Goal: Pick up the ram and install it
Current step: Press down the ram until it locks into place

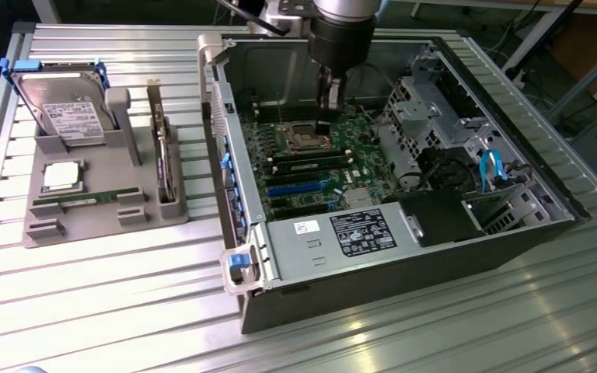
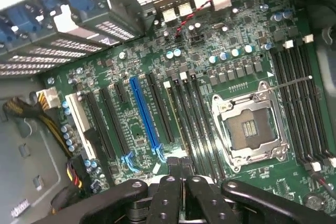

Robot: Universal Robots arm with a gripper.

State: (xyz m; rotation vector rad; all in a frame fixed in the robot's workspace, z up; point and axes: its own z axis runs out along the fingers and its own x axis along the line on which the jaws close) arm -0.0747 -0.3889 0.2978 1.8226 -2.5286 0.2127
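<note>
My gripper (image 1: 329,109) hangs inside the open computer case (image 1: 506,116), low over the motherboard (image 1: 325,175) near the processor socket (image 1: 306,140). In the wrist view its black fingertips (image 2: 181,174) are pressed together with nothing showing between them, just above the long memory slots (image 2: 181,121) beside the socket (image 2: 251,129). One slot under the tips shows a thin greenish edge; I cannot tell whether that is a seated stick. A green ram (image 1: 86,200) stands on its long edge in the grey holder (image 1: 102,225) at the exterior view's left, far from the gripper.
The grey holder also carries a silver hard drive (image 1: 62,109), a square silver processor chip (image 1: 61,175) and a card standing on edge (image 1: 162,148). Inside the case are the silver-grey power supply (image 1: 356,229), a drive cage (image 1: 434,101), blue cables (image 1: 490,167) and a blue slot (image 2: 146,116).
</note>
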